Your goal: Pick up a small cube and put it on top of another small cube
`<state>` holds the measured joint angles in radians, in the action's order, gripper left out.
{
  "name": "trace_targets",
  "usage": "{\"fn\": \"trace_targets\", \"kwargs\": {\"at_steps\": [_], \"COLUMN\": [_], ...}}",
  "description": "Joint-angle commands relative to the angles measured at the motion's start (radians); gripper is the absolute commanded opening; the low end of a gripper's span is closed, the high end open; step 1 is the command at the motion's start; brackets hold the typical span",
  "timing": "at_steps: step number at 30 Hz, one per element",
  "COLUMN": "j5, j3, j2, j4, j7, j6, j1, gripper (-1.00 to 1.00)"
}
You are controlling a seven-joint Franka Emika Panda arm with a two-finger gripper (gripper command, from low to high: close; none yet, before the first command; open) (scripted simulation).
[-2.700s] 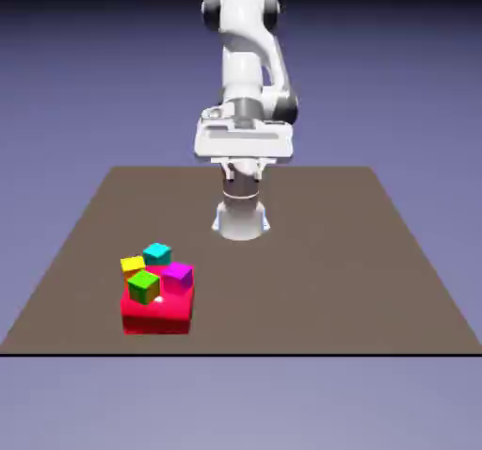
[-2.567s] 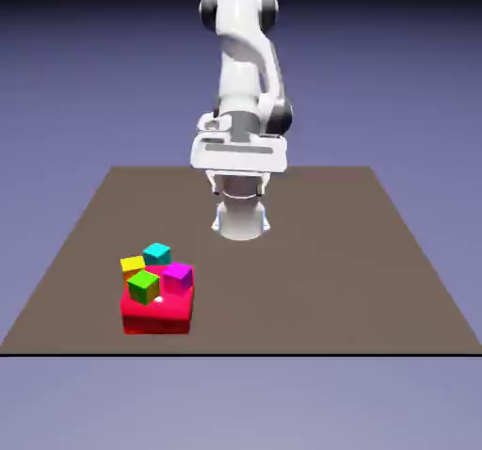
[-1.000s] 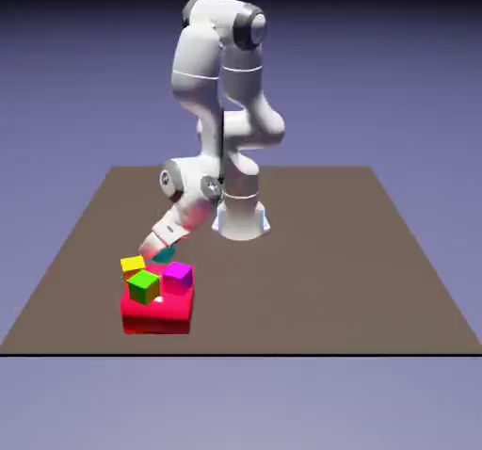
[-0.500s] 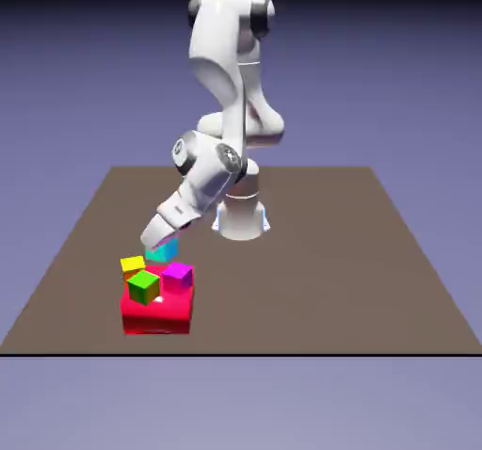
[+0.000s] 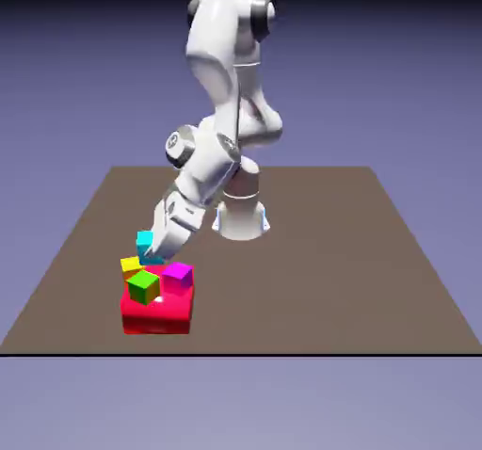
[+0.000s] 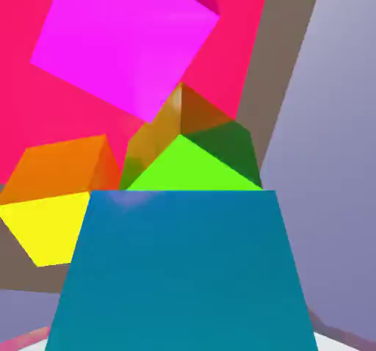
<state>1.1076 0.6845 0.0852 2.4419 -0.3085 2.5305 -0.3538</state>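
Cyan cube (image 6: 176, 269) pinched in the gripper (image 5: 151, 253), lifted off the table, just above the yellow cube (image 5: 132, 265)

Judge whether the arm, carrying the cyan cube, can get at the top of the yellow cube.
Probably yes: the end effector holds the cyan cube just above the yellow cube, whose top looks bare.

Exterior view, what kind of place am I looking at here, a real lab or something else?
Most likely a rendered simulation, not a real room: a bare brown table floats before a plain blue-violet backdrop, flat-coloured blocks such as the red block look textureless, and the white arm's gripper holds a cyan cube.
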Motion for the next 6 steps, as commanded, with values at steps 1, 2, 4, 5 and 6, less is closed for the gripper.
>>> {"fn": "trace_targets", "kwargs": {"at_steps": [1, 2, 4, 5, 6], "j5": [0.010, 0.018, 0.018, 0.009, 0.000], "j3": [0.005, 0.010, 0.010, 0.005, -0.001], "j2": [0.036, 0.069, 0.069, 0.033, -0.003], "j4": [-0.006, -0.011, -0.011, -0.005, 0.001], "j7": [0.013, 0.025, 0.025, 0.012, -0.001], "j6": [0.036, 0.068, 0.068, 0.033, -0.003], "j1": [0.010, 0.020, 0.020, 0.008, -0.003], "gripper": [-1.00, -1.00, 1.00, 1.00, 1.00]}}
